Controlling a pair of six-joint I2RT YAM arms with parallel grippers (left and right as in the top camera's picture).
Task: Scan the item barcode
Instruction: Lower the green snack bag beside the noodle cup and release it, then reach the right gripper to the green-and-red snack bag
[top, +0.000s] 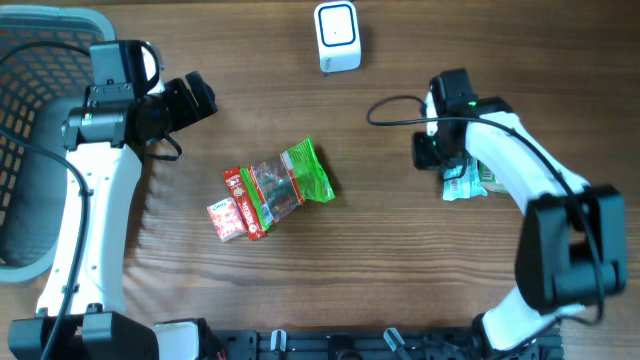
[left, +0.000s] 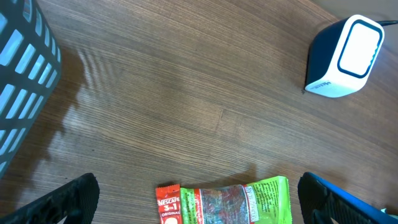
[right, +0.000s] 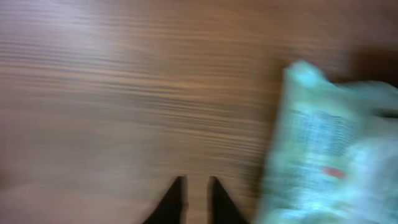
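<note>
The white barcode scanner (top: 337, 37) stands at the far middle of the table and shows in the left wrist view as the scanner (left: 345, 56). A pale green packet (top: 465, 183) lies on the wood beside my right gripper (top: 438, 152). In the blurred right wrist view that packet (right: 329, 149) sits to the right of the right gripper (right: 196, 183), whose fingertips stand a narrow gap apart over bare wood, holding nothing. My left gripper (top: 195, 100) is wide open above the wood, behind a green snack bag (left: 249, 199) and a red Nescafe sachet (left: 168, 202).
A grey mesh basket (top: 30, 120) fills the far left corner, beside the left arm. The green snack bag (top: 300, 178) and red sachets (top: 232, 205) lie in a small pile mid-table. A black cable (top: 395, 105) loops near the right arm.
</note>
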